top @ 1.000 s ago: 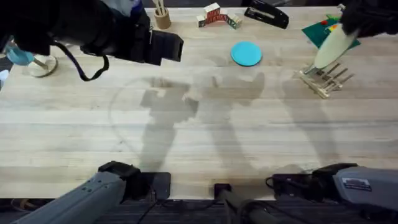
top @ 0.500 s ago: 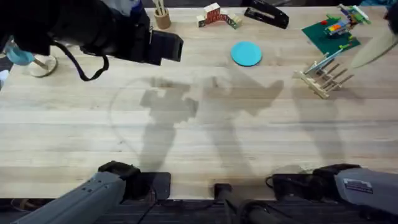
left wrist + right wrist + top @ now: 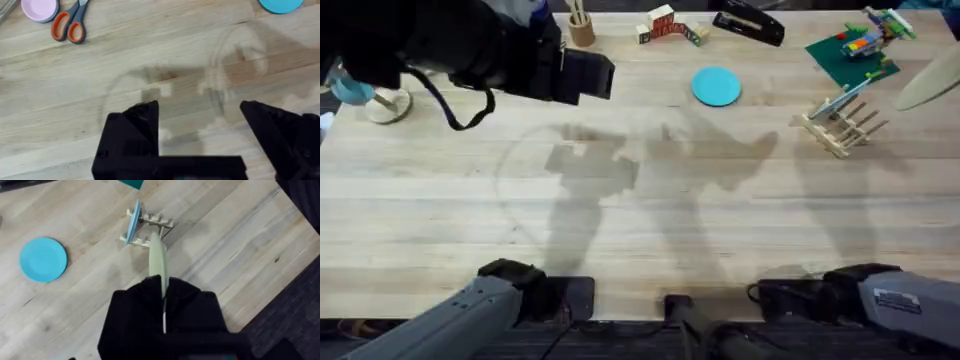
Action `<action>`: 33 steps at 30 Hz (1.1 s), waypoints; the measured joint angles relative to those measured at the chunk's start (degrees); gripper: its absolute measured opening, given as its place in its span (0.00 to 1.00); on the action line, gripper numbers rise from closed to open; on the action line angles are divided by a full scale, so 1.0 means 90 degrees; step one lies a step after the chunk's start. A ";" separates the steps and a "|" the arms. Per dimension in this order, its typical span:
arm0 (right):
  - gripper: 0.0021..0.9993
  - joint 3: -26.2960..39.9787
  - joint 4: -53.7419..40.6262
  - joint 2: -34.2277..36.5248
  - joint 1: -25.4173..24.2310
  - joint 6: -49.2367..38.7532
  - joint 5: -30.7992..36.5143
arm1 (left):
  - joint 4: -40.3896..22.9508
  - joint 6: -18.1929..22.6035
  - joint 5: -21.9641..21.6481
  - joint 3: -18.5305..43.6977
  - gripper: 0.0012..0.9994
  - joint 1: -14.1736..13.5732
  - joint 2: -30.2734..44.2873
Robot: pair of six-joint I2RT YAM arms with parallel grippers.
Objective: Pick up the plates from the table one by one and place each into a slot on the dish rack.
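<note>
A cream plate (image 3: 157,260) is held on edge in my right gripper (image 3: 163,289), which is shut on its rim. In the overhead view that cream plate (image 3: 928,82) hangs at the right edge, to the right of the dish rack (image 3: 841,126) and above the table (image 3: 650,220). A pale blue plate (image 3: 132,222) stands upright between the pegs of the dish rack (image 3: 152,226). A bright blue plate (image 3: 716,86) lies flat on the table left of the rack. My left gripper (image 3: 200,117) hovers open over bare wood, far to the left.
A green baseplate (image 3: 848,56) with bricks sits behind the rack. A black stapler (image 3: 748,22), toy blocks (image 3: 670,25) and a cup (image 3: 581,29) line the far edge. Scissors (image 3: 70,25) and a pink dish (image 3: 39,7) lie near the left arm. The table's right edge (image 3: 270,287) is close to the rack.
The right gripper has carried the cream plate from just above the rack out to the right, away from it. The left arm has not moved.
</note>
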 joint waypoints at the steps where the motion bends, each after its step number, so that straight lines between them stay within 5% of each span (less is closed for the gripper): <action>1: 0.03 0.0000 0.0000 0.0000 0.0000 0.0003 0.0002 | 0.0000 0.0000 0.0000 0.0000 1.00 0.0000 0.0000; 27: 0.03 0.0000 0.0000 0.0466 -0.0040 0.2793 0.0357 | 0.0000 0.0000 0.0000 0.0000 1.00 0.0000 0.0001; 31: 0.03 0.0000 -0.0002 0.0731 -0.0268 0.2998 0.0388 | 0.0000 0.0000 0.0000 0.0000 0.99 0.0000 0.0000; 33: 0.03 0.0000 -0.0005 0.0913 -0.0812 0.3018 0.0344 | 0.0000 0.0000 0.0000 0.0000 1.00 0.0000 0.0000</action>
